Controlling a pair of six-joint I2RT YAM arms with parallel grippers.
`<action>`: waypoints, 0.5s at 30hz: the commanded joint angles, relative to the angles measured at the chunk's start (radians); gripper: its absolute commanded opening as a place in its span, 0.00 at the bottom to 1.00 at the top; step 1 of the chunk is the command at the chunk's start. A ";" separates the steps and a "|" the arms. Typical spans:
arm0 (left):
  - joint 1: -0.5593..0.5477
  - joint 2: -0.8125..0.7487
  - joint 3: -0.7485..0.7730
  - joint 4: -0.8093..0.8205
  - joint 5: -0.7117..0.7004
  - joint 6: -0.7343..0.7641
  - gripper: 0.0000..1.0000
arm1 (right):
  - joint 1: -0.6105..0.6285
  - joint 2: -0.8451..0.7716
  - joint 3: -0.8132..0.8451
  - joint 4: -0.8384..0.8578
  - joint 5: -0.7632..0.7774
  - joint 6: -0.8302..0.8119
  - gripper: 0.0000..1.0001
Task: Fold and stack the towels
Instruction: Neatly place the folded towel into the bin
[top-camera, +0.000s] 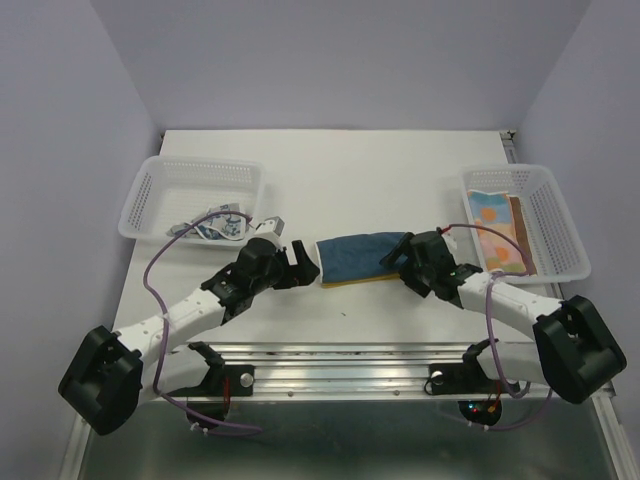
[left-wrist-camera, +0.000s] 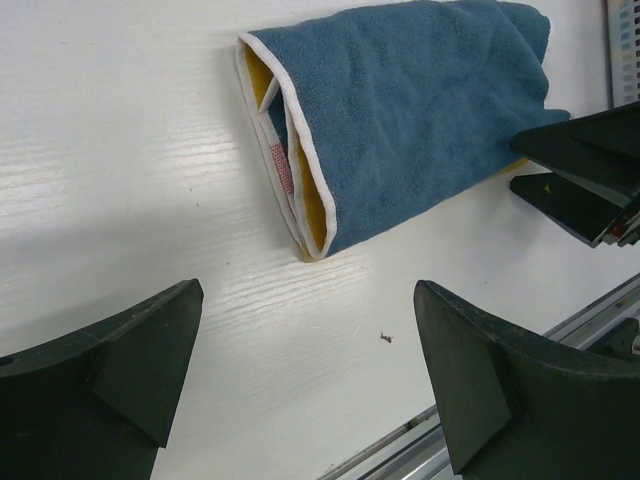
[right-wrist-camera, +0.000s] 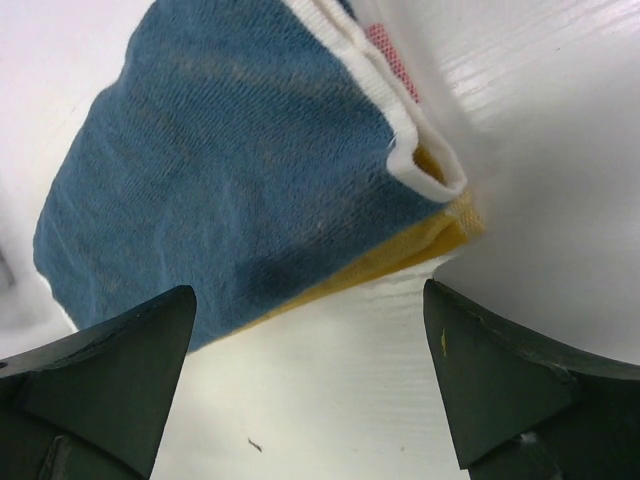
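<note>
A dark blue towel with a yellow underside and white trim lies folded on the table's middle; it also shows in the left wrist view and the right wrist view. My left gripper is open and empty just left of it. My right gripper is open and empty at its right end, seen as dark fingers in the left wrist view. A white towel with blue pattern lies inside the left basket's front. Pale blue, orange-circled towels lie stacked in the right basket.
A white perforated basket stands at the back left and another at the back right. A metal rail runs along the near table edge. Purple cables loop from both arms.
</note>
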 joint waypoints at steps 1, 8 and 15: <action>-0.001 -0.036 0.005 0.032 0.000 0.006 0.99 | 0.006 0.049 -0.027 0.112 0.093 0.089 1.00; 0.002 -0.056 -0.005 0.031 -0.010 0.005 0.99 | 0.006 0.171 0.017 0.132 0.179 0.106 0.88; 0.005 -0.060 -0.005 0.019 -0.025 0.005 0.99 | 0.006 0.238 0.036 0.137 0.286 0.104 0.58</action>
